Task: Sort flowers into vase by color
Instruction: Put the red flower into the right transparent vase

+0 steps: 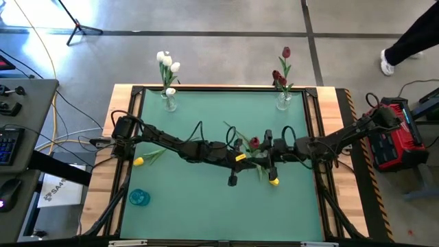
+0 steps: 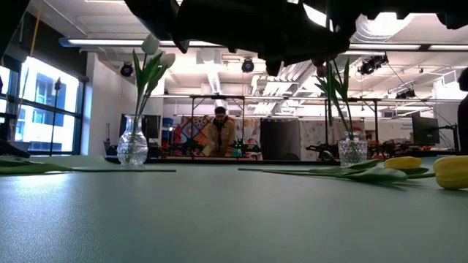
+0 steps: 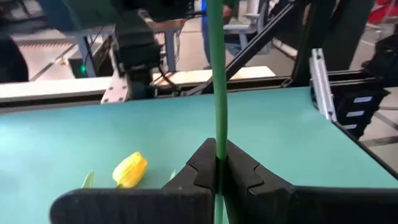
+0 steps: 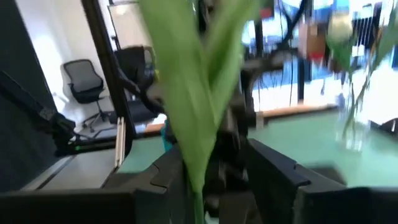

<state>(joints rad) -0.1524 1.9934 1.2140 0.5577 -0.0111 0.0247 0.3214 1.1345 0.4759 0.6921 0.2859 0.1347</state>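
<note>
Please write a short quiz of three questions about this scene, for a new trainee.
1. True or false: the left gripper is shut on a green stem.
2. Which colour of tulips stands in the left vase? A) white B) yellow C) dark red
3. Fill in: the right vase holds ____ tulips.

Key: 1 true. 2 A. 3 dark red.
</note>
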